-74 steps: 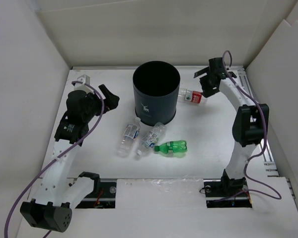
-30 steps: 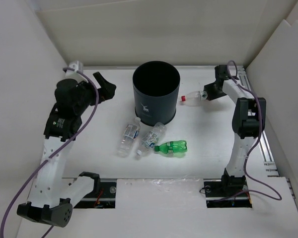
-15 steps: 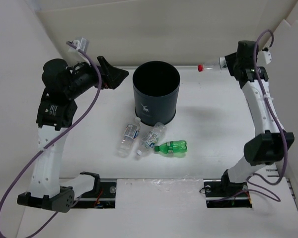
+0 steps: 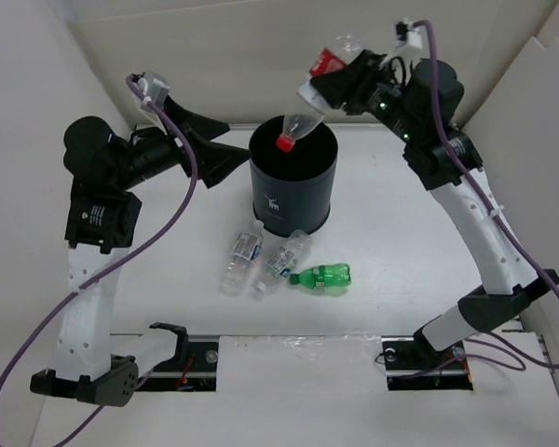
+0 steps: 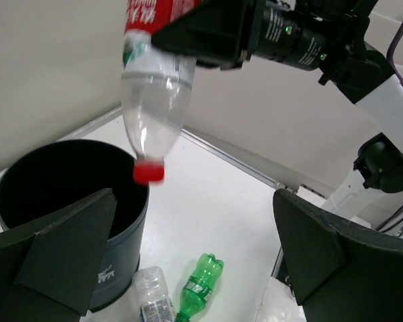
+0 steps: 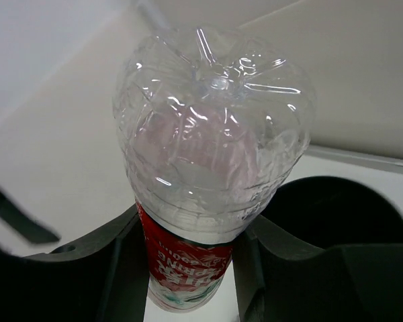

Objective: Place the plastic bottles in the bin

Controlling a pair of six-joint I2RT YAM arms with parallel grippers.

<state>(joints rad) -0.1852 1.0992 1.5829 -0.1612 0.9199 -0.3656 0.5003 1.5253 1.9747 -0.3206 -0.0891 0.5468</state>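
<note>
Bottle clear glossy plastic; bin matt, smooth

Top external: overhead from near edge, whole table. Left wrist: close, facing right. Right wrist: closest, facing down-left. Both wrists share red-label bottle and bin.

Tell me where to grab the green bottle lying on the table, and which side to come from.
I'd grip the green bottle around its labelled mid-body, coming straight down from above. It lies flat on its side, so a grasp can close across its width. Keep away from the cap end, which points at a clear bottle lying close by.
</note>
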